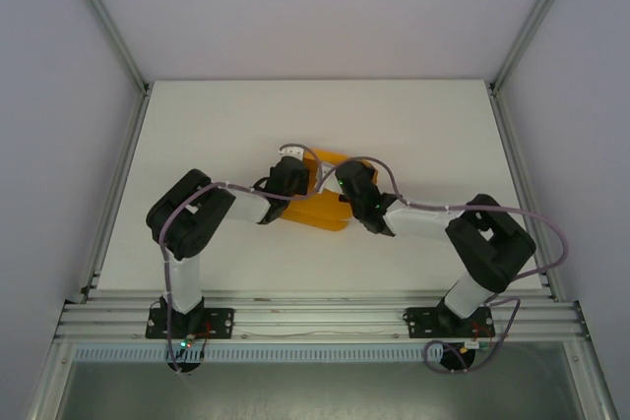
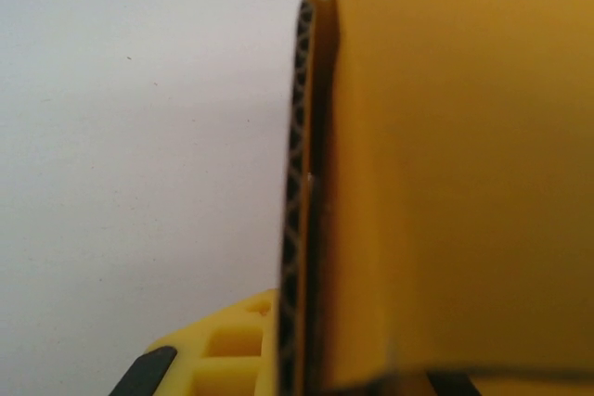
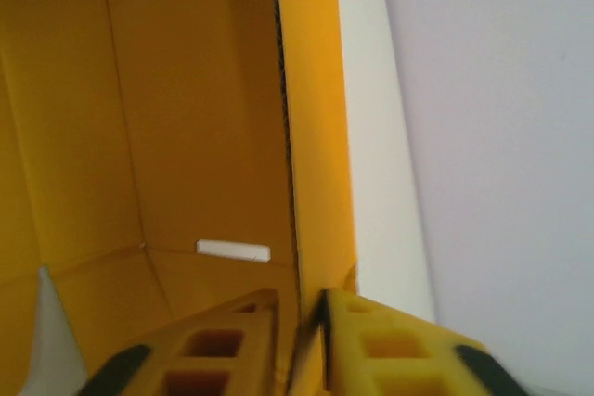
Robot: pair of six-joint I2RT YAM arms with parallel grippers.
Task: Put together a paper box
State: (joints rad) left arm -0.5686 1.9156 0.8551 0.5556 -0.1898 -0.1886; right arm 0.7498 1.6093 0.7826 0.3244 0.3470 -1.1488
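White table (image 1: 217, 115), orange box (image 3: 195, 108) (corrug. walls), clamped in L pincer (image 2: 306, 373), R pincer (image 3: 303, 340) apart

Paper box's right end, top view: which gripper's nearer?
Right. Right gripper is at the right end, fingers astride its wall; left gripper is at the left end.

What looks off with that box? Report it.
In the right wrist view, one corner of the paper box has a pale gap between its walls, so it seems unfinished there. I see no spill or tear.
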